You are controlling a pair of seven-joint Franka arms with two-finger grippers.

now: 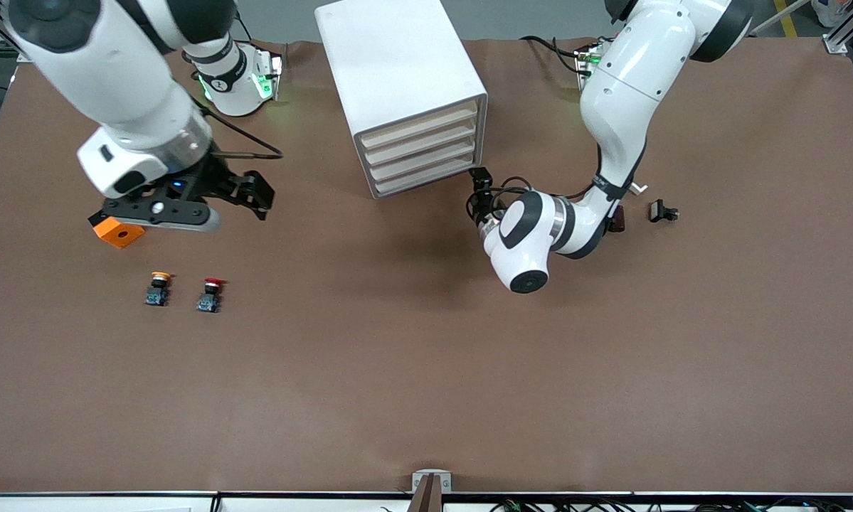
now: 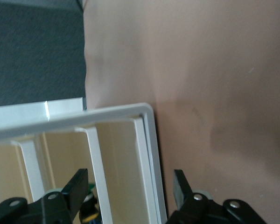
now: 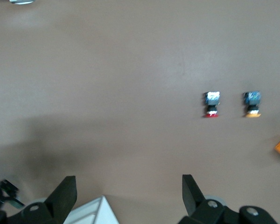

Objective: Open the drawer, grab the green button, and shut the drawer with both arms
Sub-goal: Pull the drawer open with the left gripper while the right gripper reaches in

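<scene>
The lowest drawer [image 1: 422, 178] sits shut in the white cabinet [image 1: 398, 71] mid-counter; it should slide lightly, best hooked at its thin beige front lip. The left end effector [image 1: 480, 195], fingers spread, hangs beside that front's corner, while the right end effector [image 1: 245, 190], also spread, waits above the counter [image 1: 426, 370] near the orange block [image 1: 117, 231].

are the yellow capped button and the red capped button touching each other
Apart. The front view shows bare table between the yellow-capped button and the red-capped button.

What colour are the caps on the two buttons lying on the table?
Yellow-orange and red; clearest in the front view.
</scene>
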